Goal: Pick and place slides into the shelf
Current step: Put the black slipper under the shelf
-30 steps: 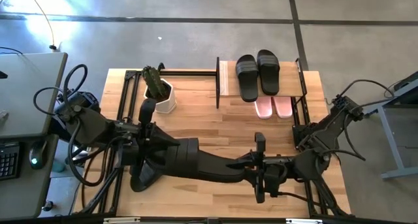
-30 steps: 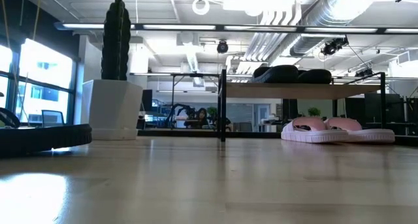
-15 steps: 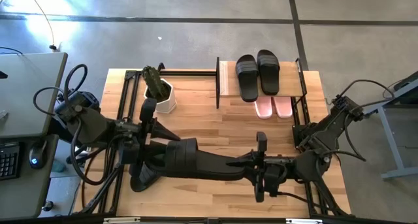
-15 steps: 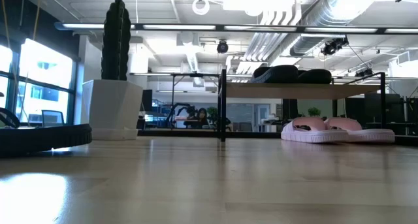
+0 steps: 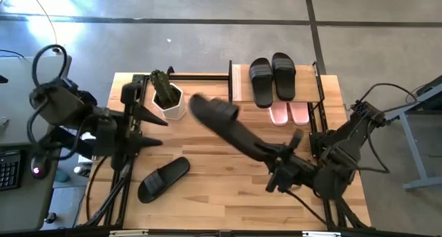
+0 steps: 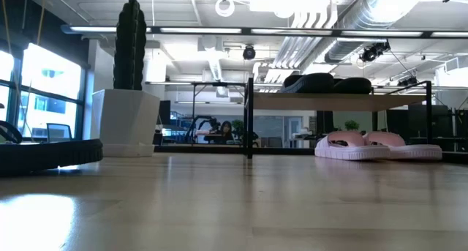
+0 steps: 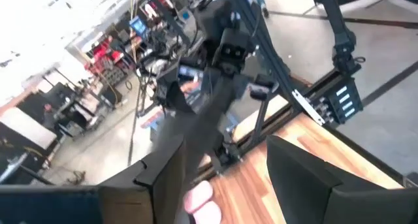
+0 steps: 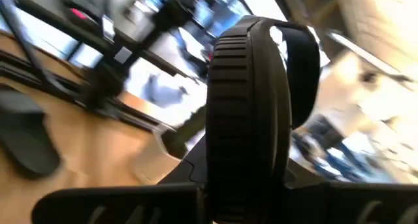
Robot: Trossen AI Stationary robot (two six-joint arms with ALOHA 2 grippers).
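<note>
The middle of the table (image 5: 207, 154) is bare wood, with room to pass there. The shelf (image 5: 238, 83) stands at the far edge. Two black slides (image 5: 273, 78) lie in the middle of its top board, and there is free board on both sides of them, about a slide's width on the right. Two pink slides (image 5: 289, 113) lie under it, poking out at the front. Left of the shelf stands a white pot with a cactus (image 5: 168, 95), which blocks that corner. One black slide (image 5: 164, 179) lies near the front left. Another black slide (image 5: 231, 123) is held up in the air, reaching across the middle toward the pot.
</note>
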